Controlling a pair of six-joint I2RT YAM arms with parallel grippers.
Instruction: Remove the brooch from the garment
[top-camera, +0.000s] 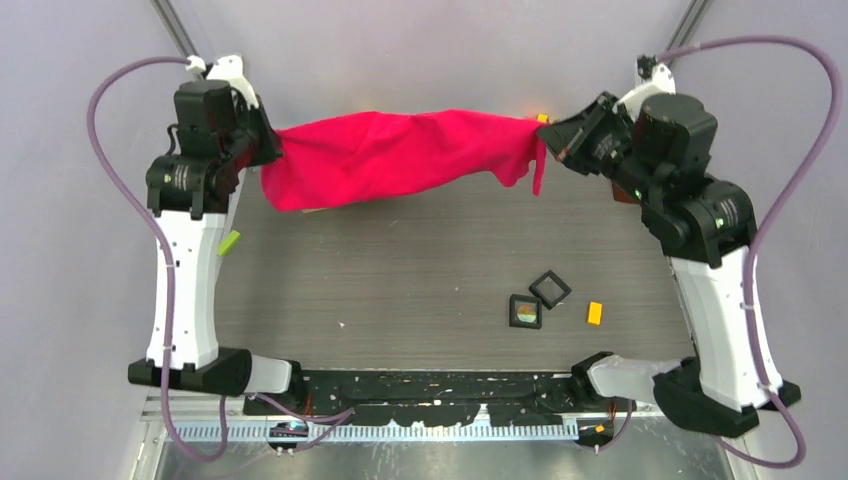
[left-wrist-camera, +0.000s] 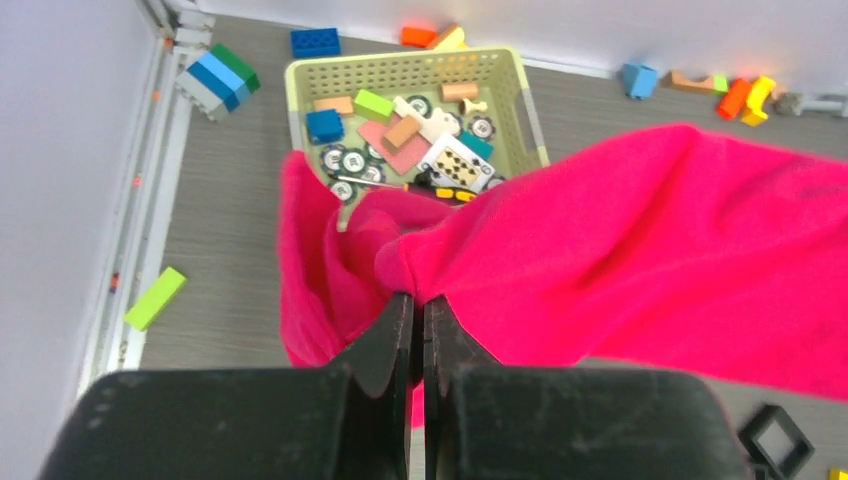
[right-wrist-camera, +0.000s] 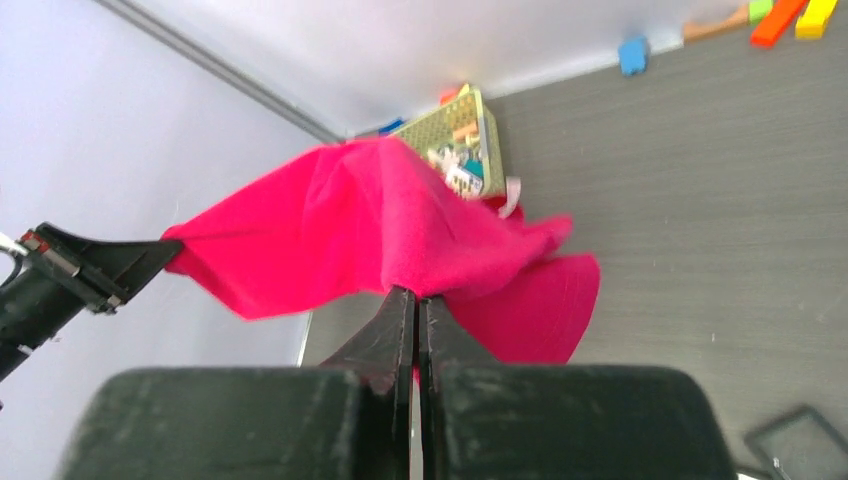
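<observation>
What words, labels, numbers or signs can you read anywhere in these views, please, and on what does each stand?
No text is legible anywhere.
The white card in the green basket bears dark marks, too blurred to read.
The garment is plain, with no print showing.

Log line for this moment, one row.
left gripper: shut on garment | right gripper: shut on garment | garment: stretched between both | brooch: in black tray

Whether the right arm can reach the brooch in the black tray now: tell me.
Probably not yet: right gripper is shut on the garment. The brooch itself lies uncovered in its tray.
</observation>
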